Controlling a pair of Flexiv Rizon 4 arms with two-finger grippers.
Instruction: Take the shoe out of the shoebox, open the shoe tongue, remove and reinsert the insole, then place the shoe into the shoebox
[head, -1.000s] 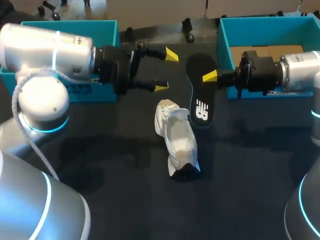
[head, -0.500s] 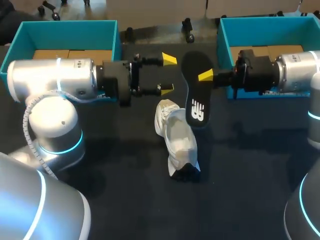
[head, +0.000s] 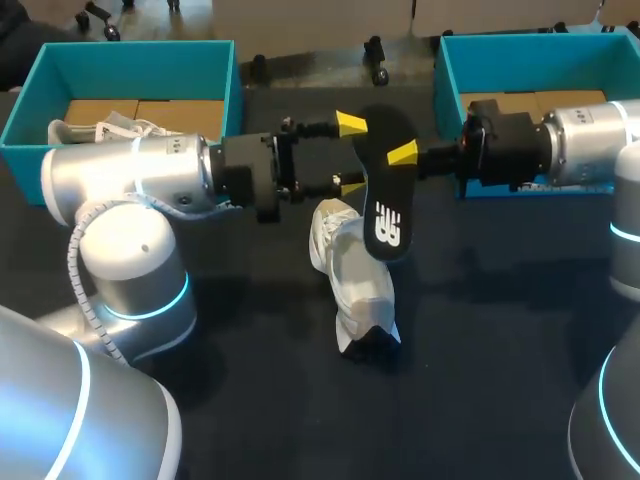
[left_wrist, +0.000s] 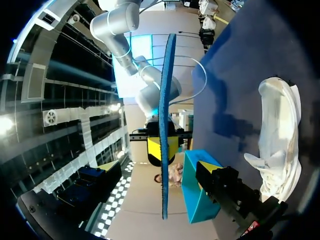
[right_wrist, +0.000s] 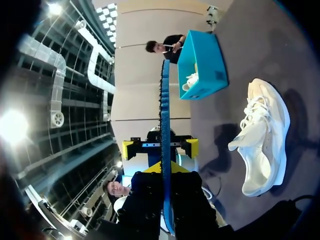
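Nearest on the dark table (head: 480, 380), a white shoe (head: 358, 280) was seen lying with its length running from near to far, a dark patch showing at its near end. It was touched by neither hand.

Just beyond and above the shoe's far end, a black insole (head: 385, 190) was held off the table, its long axis pointing near to far. It was gripped by the right hand (head: 404, 155), which came in from the right. In the right wrist view the insole (right_wrist: 165, 150) was seen edge-on, clamped between that hand's fingers, with the shoe (right_wrist: 262, 140) lying on the table to one side.

From the left, the left hand (head: 350, 155) was held level with the insole, its two fingers spread wide apart and its yellow tips just beside the insole's left edge. Contact could not be made out. Nothing was gripped by it.

Farthest back, a teal shoebox (head: 130, 48) stood at the left with a second white shoe (head: 100, 130) inside, and another teal shoebox (head: 520, 40) stood at the right.
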